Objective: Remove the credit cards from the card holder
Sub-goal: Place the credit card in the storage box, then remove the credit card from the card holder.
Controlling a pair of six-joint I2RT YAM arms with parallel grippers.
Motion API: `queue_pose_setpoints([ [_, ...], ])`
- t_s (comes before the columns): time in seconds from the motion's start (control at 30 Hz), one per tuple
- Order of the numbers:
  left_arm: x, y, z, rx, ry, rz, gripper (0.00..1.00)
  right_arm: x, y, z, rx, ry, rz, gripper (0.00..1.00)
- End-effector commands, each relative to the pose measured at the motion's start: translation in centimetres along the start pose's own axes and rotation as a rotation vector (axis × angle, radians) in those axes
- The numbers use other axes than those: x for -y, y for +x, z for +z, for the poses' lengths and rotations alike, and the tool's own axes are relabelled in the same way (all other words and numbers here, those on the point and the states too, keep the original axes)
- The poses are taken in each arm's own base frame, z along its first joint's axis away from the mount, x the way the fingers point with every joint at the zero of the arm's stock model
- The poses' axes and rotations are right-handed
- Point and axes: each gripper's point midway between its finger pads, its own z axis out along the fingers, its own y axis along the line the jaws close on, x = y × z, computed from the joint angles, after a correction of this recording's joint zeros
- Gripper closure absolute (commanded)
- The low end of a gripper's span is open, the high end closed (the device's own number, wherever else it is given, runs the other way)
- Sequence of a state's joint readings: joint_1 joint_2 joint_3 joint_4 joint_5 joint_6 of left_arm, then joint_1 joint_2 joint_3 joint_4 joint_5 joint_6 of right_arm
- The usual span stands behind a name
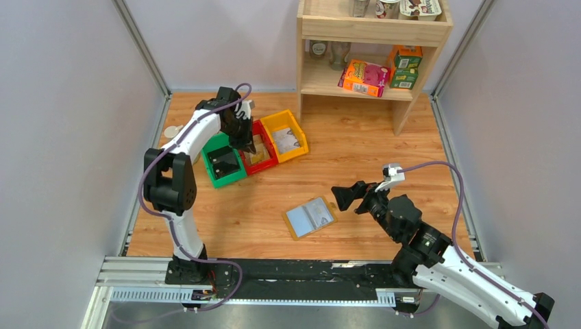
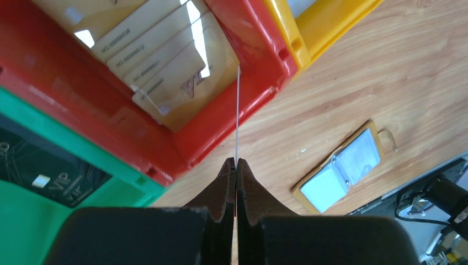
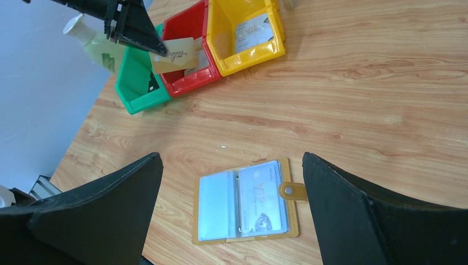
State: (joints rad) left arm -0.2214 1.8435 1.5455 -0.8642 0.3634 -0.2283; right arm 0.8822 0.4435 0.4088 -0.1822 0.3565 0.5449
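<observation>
The likeliest slip is at the drop. The left claw (image 2: 236,164) is pressed together on the end of a thin credit card (image 2: 238,110), which the wrist view shows edge-on and lined up over the corner wall of the red bin (image 2: 243,33), not squarely over the stacked cards (image 2: 160,61) inside. If it is released from here, the card could catch the rim and tip out onto the worktop (image 1: 384,157), or slide towards the green bin (image 2: 33,232) beside it. With only one end pinched, it could also twist out early. The second risk lies with the card holder (image 3: 243,201), which is open and flat on the worktop, well apart from the bins and near the front edge. One pale pocket shows a printed card (image 3: 262,199) inside, so the job looks unfinished. Nothing pins the holder down, so pulling on that card could drag or lift the whole wallet, and its tab could snag. The right claw (image 3: 232,159) is spread wide and empty. It hovers just beside the holder on the right-arm side, and in its own camera the holder sits between and below the two fingers, untouched.
</observation>
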Motion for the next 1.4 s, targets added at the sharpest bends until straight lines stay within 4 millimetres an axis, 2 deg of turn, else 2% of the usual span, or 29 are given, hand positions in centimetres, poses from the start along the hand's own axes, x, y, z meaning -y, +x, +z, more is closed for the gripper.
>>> queue_pose_setpoints([
  [0.0,0.5,-1.5,0.8,-0.027,0.060,0.021,1.00,-0.7,-0.9,-0.1,0.027,-0.032,-0.017,0.00],
  [0.1,-0.1,-2.3,1.8,-0.021,0.042,0.017,1.00,-0.8,-0.7,0.0,0.022,-0.034,-0.018,0.00],
  [0.13,-0.4,-2.2,2.3,-0.034,0.037,0.015,0.97,-0.7,-0.5,0.1,0.015,-0.034,-0.020,0.00],
  [0.17,-0.5,-2.5,2.2,-0.030,0.027,0.020,0.89,-0.8,-0.6,0.1,0.016,-0.036,-0.020,0.00],
  [0.27,-1.2,-2.3,2.6,-0.051,-0.004,0.018,0.82,-0.8,-0.5,0.1,0.014,-0.035,-0.020,0.00],
  [0.33,-1.5,-2.5,2.3,-0.043,-0.029,0.022,0.73,-0.8,-0.5,0.1,0.010,-0.036,-0.023,0.00],
  [0.37,-1.6,-2.8,2.0,-0.031,-0.044,0.027,0.64,-0.8,-0.6,0.1,0.013,-0.034,-0.025,0.00],
  [0.47,-1.5,-3.9,0.4,0.020,-0.074,0.048,0.60,-0.3,-0.3,0.1,-0.004,-0.005,-0.042,0.00],
  [0.57,-1.4,-5.0,-1.3,0.057,-0.109,0.060,0.50,0.9,0.1,0.2,-0.034,0.060,-0.072,0.00],
  [0.7,-0.3,-6.3,-4.5,0.149,-0.123,0.071,0.37,1.4,0.9,0.6,-0.096,0.101,-0.125,0.00],
  [0.73,-0.2,-6.1,-4.7,0.151,-0.128,0.070,0.35,1.4,1.0,0.7,-0.111,0.104,-0.134,0.00],
  [0.83,1.5,-5.9,-7.3,0.220,-0.129,0.090,0.32,1.0,1.7,1.1,-0.156,0.094,-0.158,0.00],
  [0.87,2.1,-5.2,-7.2,0.213,-0.137,0.103,0.32,0.8,2.0,1.3,-0.171,0.086,-0.166,0.00],
  [0.9,3.1,-4.9,-8.5,0.245,-0.129,0.098,0.32,0.7,2.5,1.5,-0.192,0.077,-0.175,0.00],
  [0.93,3.8,-3.8,-7.8,0.234,-0.124,0.111,0.32,0.5,2.7,1.6,-0.206,0.068,-0.179,0.00],
  [0.97,5.1,-3.4,-9.3,0.280,-0.103,0.107,0.32,0.4,3.2,1.8,-0.230,0.066,-0.186,0.00],
  [1.0,5.7,-2.0,-8.1,0.269,-0.096,0.117,0.32,0.3,3.6,2.1,-0.254,0.066,-0.192,0.00],
  [1.03,6.8,-1.5,-9.6,0.319,-0.071,0.102,0.32,0.3,4.1,2.3,-0.276,0.068,-0.198,0.01],
  [1.07,7.7,0.2,-8.4,0.307,-0.052,0.120,0.32,0.2,4.6,2.5,-0.303,0.068,-0.203,0.02],
  [1.1,8.8,1.0,-9.3,0.340,-0.024,0.098,0.32,0.1,5.0,2.7,-0.325,0.064,-0.204,0.04],
  [1.13,9.6,3.0,-7.9,0.321,0.003,0.089,0.33,-0.1,5.6,2.9,-0.356,0.056,-0.207,0.06],
  [1.17,9.5,5.0,-7.5,0.309,0.010,0.085,0.33,-0.3,6.1,3.1,-0.383,0.052,-0.210,0.08],
  [1.27,11.7,8.4,-6.6,0.315,0.078,0.080,0.35,-0.3,7.7,3.8,-0.452,0.063,-0.209,0.20],
  [1.3,11.5,9.7,-5.6,0.292,0.074,0.067,0.36,-0.4,8.0,4.0,-0.468,0.061,-0.207,0.24],
  [1.33,12.7,10.4,-5.5,0.298,0.113,0.069,0.36,-0.5,8.4,4.2,-0.488,0.060,-0.205,0.28],
  [1.37,12.5,11.7,-4.6,0.271,0.113,0.071,0.37,-0.6,8.8,4.4,-0.503,0.057,-0.204,0.31],
])
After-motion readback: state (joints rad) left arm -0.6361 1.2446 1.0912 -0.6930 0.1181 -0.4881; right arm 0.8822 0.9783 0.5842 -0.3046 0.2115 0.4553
